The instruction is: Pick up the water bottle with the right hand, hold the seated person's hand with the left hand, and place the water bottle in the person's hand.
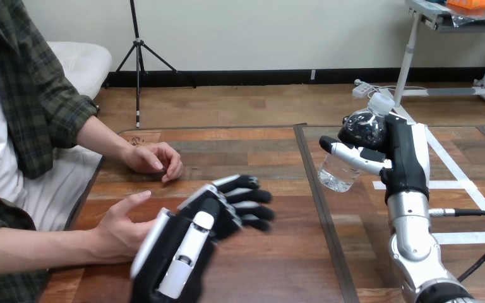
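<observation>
A dark strip (326,221) crosses the wooden table (278,259), with white tape lines (455,184) to its right

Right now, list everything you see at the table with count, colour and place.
water bottle: one, clear with a white cap, tilted, raised at the right.
table: one, brown wood with a dark strip, underneath everything.
person's hands: two, at left; upper one resting on the table, lower one open, nearer the bottom edge.
left hand: one, black and white, fingers relaxed, low centre, beside the person's lower hand.
right hand: one, black and white, curled round the water bottle.
</observation>
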Robot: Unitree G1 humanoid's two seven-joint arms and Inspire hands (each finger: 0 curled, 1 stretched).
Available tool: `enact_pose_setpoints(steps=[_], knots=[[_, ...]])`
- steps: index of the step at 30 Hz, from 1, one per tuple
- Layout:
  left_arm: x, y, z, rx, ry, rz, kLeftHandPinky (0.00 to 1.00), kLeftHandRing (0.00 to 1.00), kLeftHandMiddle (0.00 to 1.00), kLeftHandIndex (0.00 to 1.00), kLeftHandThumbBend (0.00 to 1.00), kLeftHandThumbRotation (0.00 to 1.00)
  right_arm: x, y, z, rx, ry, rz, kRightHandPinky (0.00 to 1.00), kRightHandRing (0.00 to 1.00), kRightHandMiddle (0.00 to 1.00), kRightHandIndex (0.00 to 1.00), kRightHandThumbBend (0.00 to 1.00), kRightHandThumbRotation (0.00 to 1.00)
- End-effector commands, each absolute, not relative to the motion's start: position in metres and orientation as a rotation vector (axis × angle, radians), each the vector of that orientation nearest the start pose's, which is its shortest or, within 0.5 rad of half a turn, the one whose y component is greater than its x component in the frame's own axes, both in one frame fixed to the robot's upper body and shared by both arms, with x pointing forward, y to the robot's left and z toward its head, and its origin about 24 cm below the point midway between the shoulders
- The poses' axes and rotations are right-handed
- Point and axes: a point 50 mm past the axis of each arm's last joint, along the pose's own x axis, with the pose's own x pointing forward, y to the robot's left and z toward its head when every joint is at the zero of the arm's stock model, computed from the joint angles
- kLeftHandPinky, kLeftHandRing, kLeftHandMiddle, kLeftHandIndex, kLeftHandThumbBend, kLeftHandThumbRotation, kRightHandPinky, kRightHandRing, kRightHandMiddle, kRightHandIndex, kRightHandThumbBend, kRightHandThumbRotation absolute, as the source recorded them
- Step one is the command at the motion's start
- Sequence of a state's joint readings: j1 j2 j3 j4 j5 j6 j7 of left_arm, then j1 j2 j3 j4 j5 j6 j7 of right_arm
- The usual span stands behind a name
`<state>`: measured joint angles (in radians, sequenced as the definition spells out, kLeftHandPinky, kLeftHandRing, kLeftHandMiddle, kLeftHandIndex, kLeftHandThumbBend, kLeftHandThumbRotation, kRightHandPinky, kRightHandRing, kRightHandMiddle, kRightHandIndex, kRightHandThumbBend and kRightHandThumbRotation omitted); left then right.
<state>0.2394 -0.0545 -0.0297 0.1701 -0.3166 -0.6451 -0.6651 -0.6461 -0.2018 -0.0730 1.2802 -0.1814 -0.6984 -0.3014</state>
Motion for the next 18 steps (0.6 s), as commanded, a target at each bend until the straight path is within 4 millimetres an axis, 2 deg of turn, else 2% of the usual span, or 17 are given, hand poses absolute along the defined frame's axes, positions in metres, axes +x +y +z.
enact_pose_setpoints(steps=[1, 6, 11, 18], knots=[[0.193, 0.139, 0.038, -0.055, -0.482, -0.364, 0.71, 0.68, 0.71, 0.73, 0.26, 0.07, 0.348, -0.186, 0.064, -0.309, -0.323, -0.150, 0.37, 0.42, 0.49, 0.51, 0.74, 0.00], [0.192, 0.145, 0.043, 0.053, -0.509, -0.323, 0.71, 0.70, 0.73, 0.75, 0.37, 0.02, 0.345, -0.184, 0.066, -0.311, -0.364, -0.133, 0.37, 0.43, 0.49, 0.52, 0.74, 0.00], [0.191, 0.150, 0.047, 0.167, -0.519, -0.285, 0.71, 0.74, 0.77, 0.79, 0.53, 0.01, 0.342, -0.182, 0.066, -0.314, -0.392, -0.120, 0.38, 0.43, 0.49, 0.52, 0.74, 0.00], [0.187, 0.162, 0.061, 0.558, -0.560, -0.155, 0.68, 0.77, 0.82, 0.83, 0.72, 0.00, 0.338, -0.179, 0.068, -0.285, -0.428, -0.084, 0.39, 0.43, 0.49, 0.51, 0.73, 0.00]])
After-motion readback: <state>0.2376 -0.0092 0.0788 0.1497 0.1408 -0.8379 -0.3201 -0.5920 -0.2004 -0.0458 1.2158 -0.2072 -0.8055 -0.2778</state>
